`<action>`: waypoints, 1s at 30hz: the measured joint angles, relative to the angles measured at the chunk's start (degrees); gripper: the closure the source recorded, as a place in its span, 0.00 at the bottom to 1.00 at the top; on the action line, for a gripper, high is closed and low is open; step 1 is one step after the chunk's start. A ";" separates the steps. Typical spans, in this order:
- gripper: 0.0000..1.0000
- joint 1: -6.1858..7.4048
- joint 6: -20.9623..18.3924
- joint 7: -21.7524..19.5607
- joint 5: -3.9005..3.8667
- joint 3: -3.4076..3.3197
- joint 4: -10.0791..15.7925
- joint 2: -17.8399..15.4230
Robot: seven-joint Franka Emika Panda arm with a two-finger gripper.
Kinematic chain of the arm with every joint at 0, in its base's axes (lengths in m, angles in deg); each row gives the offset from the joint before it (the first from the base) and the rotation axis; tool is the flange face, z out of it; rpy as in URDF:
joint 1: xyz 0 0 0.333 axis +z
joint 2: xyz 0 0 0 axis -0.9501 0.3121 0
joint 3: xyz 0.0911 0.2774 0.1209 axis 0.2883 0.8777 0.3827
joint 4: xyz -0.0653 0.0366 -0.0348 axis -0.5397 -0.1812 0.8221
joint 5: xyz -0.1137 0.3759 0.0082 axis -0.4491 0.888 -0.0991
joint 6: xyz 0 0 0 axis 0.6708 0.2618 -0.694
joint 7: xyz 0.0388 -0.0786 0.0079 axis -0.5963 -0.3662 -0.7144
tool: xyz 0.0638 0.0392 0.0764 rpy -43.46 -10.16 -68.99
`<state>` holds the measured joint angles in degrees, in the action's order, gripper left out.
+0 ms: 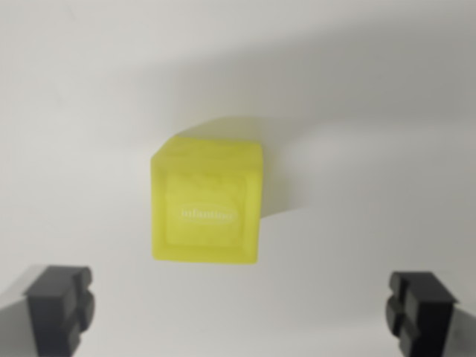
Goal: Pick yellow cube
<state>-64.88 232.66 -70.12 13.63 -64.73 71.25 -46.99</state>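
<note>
A translucent yellow cube [208, 201] with a white word printed on its top face rests on a plain white surface [357, 111], near the middle of the wrist view. My gripper [239, 309] is open, with one black fingertip [59, 305] at the lower left and the other at the lower right. The cube lies just beyond the fingertips, between their lines, and neither fingertip touches it. Nothing is held between the fingers.
A soft grey shadow crosses the white surface above and to the right of the cube.
</note>
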 joint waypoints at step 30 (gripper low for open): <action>0.00 1.85 6.47 -4.09 -0.07 0.00 0.08 6.04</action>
<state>-63.02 239.14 -74.21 13.56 -64.73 71.33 -40.95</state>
